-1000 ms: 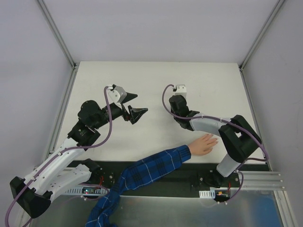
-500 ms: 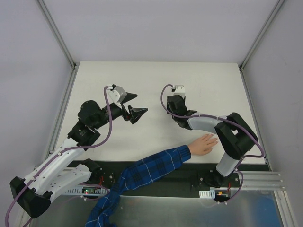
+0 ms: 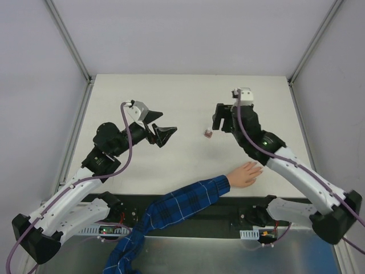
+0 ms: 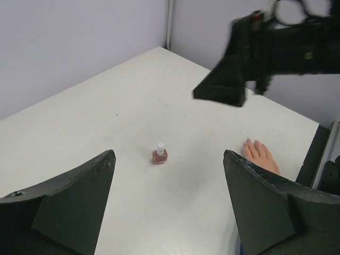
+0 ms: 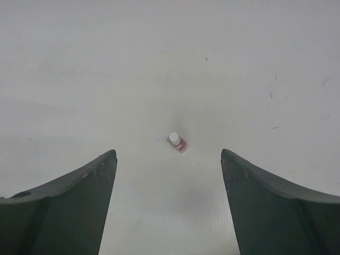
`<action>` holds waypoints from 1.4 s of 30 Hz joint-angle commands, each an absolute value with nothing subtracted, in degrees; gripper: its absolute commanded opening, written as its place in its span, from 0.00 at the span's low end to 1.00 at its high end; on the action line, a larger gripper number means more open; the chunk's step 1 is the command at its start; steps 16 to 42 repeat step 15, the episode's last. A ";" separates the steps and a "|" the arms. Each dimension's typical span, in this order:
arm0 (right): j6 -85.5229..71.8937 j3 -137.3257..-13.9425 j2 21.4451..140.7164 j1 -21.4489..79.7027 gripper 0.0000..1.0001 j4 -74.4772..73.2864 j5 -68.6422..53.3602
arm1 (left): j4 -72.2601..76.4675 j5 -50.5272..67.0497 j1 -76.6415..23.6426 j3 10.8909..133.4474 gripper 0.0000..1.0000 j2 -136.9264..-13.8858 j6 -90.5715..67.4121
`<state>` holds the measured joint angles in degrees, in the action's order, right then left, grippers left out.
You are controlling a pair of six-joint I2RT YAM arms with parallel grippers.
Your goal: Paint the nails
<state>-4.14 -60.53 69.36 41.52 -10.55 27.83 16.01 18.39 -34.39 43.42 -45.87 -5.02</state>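
Observation:
A pale peach hand (image 3: 246, 174) lies palm down at the near right of the table, its arm in a blue-and-white plaid sleeve (image 3: 182, 202). The nails (image 4: 248, 141) show only as tiny tips in the left wrist view. A small dark reddish bottle (image 3: 208, 133) with a white cap stands alone mid-table, also seen as the bottle (image 4: 159, 154) and the bottle (image 5: 177, 142). My right gripper (image 3: 223, 119) hovers open just right of and above it, nothing between its fingers (image 5: 168, 153). My left gripper (image 3: 169, 123) is open and empty, left of the bottle and facing it (image 4: 168, 155).
The white table (image 3: 142, 91) has metal frame rails at its left and right edges, and grey walls stand around it. The right arm's forearm (image 3: 296, 171) passes just right of the hand. In the left wrist view the right gripper (image 4: 228, 87) hangs above the table.
My right gripper has opened, risen and swung right, uncovering the bottle, which now stands free on the table. The left gripper has barely shifted. The hand has not moved.

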 commanded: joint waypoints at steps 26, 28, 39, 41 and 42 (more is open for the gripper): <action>-12.73 -52.99 32.00 41.22 1.00 -39.44 27.49 | 13.90 8.79 -33.84 34.19 0.83 -31.84 -22.67; -12.73 -52.99 32.00 41.22 1.00 -39.44 27.49 | 13.90 8.79 -33.84 34.19 0.83 -31.84 -22.67; -12.73 -52.99 32.00 41.22 1.00 -39.44 27.49 | 13.90 8.79 -33.84 34.19 0.83 -31.84 -22.67; -12.73 -52.99 32.00 41.22 1.00 -39.44 27.49 | 13.90 8.79 -33.84 34.19 0.83 -31.84 -22.67; -12.73 -52.99 32.00 41.22 1.00 -39.44 27.49 | 13.90 8.79 -33.84 34.19 0.83 -31.84 -22.67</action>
